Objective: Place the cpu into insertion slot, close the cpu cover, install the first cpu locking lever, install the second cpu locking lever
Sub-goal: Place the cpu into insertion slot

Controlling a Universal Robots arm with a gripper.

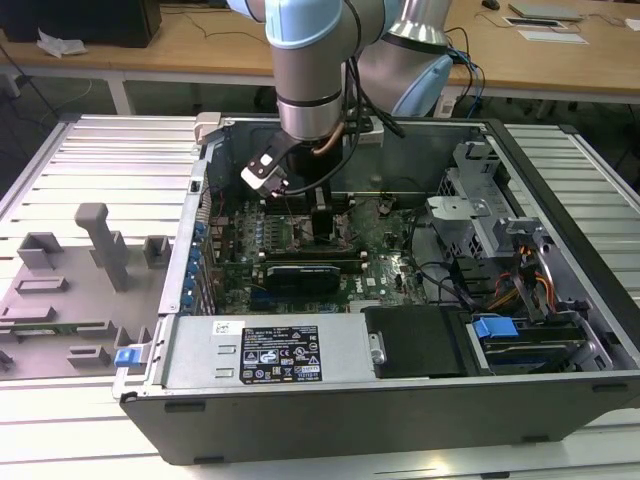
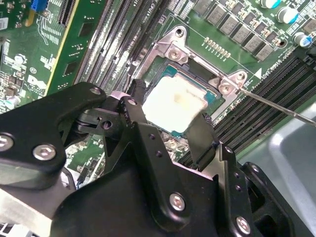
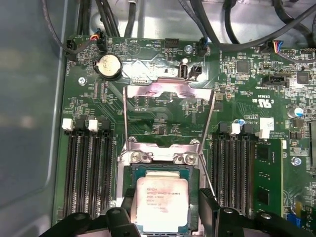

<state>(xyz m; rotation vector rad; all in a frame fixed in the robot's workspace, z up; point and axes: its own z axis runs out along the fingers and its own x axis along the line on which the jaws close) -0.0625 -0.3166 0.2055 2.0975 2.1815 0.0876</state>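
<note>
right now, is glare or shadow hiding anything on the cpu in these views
Second wrist view: glare washes the top of the cpu to near white. First wrist view: the cpu is evenly lit, markings visible; the cpu cover has a pinkish sheen. Exterior view: the inside of the case is darker than the pale table around it.

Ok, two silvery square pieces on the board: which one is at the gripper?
The cpu, the solid plate at the insertion slot, right by the gripper; the cpu cover is the cut-out frame swung open beyond.
</note>
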